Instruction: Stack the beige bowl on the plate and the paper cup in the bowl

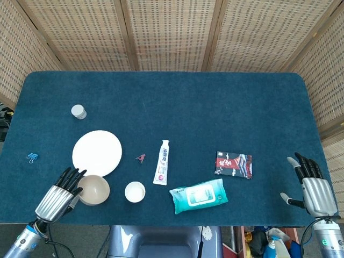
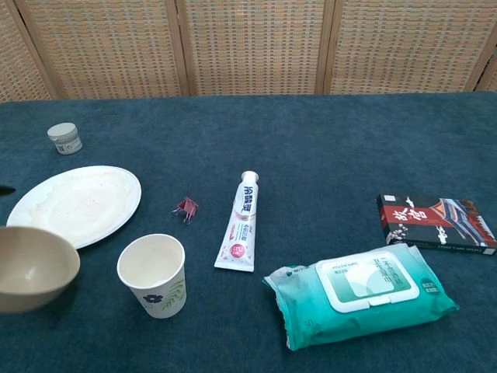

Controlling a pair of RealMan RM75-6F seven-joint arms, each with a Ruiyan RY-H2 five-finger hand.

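While a dark blue cloth-covered surface carries everything, the largest thing on it is the white plate, lying flat at the near left with its face bare. Next in size comes a teal pack of wet wipes near the front edge, right of centre, with a black and red box just behind it and to its right. At the near left corner the left hand grips the beige bowl, its fingers laid along the bowl's left rim; in the chest view the bowl appears raised off the cloth and tilted slightly, just in front of the plate and not yet on it. At the far right edge the right hand rests with fingers extended and spread, holding nothing. A white toothpaste tube lies lengthwise at the centre, cap pointing away from the robot. Standing upright between bowl and tube, the paper cup sits apart from both, its mouth open upward. Behind the plate stands a small lidded jar. A tiny red binder clip lies between plate and tube, and a blue binder clip sits near the left edge.
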